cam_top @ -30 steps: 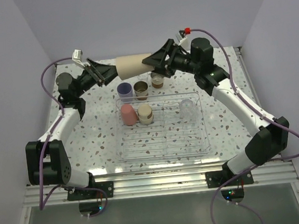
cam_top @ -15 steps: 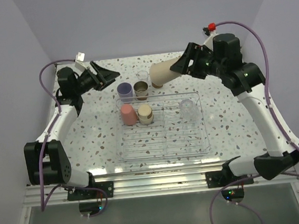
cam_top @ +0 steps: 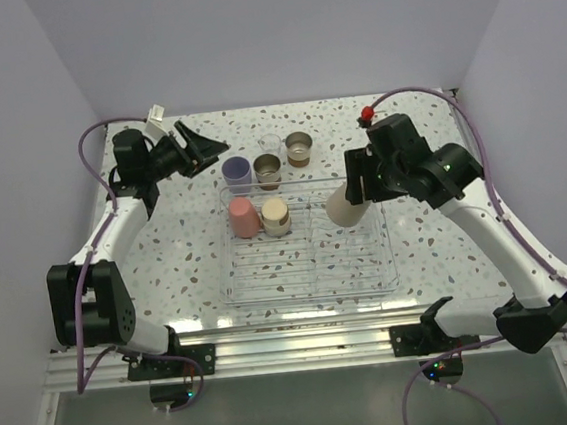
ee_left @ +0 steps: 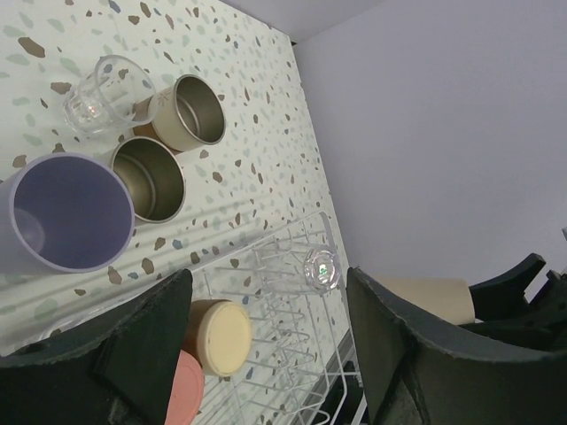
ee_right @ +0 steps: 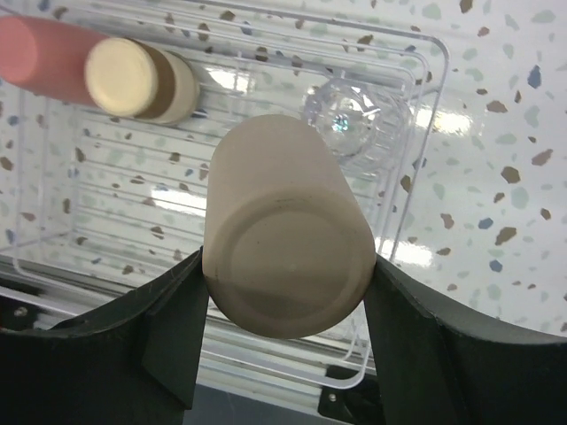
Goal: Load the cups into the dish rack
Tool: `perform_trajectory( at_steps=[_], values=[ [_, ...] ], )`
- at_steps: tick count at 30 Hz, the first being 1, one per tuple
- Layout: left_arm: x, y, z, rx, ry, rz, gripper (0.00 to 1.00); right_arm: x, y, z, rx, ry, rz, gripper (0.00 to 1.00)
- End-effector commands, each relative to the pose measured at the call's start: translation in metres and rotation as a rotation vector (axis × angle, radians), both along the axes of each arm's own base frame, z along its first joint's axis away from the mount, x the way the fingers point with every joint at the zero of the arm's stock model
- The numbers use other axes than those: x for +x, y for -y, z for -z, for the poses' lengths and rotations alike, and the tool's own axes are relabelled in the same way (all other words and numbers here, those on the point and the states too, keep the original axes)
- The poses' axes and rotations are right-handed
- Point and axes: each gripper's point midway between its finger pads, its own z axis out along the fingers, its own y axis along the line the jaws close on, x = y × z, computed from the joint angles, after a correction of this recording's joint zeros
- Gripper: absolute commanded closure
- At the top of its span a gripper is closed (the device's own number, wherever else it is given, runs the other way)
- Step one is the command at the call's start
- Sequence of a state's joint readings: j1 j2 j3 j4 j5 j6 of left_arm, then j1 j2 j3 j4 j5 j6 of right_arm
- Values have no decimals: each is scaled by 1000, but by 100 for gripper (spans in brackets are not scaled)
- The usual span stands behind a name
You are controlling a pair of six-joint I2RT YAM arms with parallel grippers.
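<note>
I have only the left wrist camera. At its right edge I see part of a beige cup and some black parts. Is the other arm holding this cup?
Observer: Yes. The right wrist view shows the right claw shut on the tall beige cup, with one finger on each side.
Operator: Is it over the rack?
Observer: The top view shows it above the far right part of the dish rack, roughly over the clear cup inside.
Operator: And where is my own claw?
Observer: From above, the left claw hangs open and empty beyond the rack's far left corner, left of the lavender cup.
</note>
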State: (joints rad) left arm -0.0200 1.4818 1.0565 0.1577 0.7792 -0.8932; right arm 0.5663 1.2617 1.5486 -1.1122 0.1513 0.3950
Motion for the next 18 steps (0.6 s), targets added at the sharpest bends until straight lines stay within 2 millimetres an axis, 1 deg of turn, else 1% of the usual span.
perform_trajectory(
  at_steps=[1, 2, 9, 16, 18],
  values=[
    [4, -4, -6, 26, 38, -2, 27, -5, 26, 12, -144, -1, 40, 100],
    [3, -3, -5, 28, 39, -2, 27, -6, 29, 16, -161, -9, 43, 100],
    [0, -5, -1, 44, 27, -6, 28, -8, 38, 31, -258, -41, 30, 100],
    [-3, -6, 4, 51, 19, -17, 28, -13, 32, 49, -273, -77, -11, 100],
    [-5, -6, 5, 53, 16, -20, 28, -15, 33, 55, -294, -88, -15, 100]
  ],
)
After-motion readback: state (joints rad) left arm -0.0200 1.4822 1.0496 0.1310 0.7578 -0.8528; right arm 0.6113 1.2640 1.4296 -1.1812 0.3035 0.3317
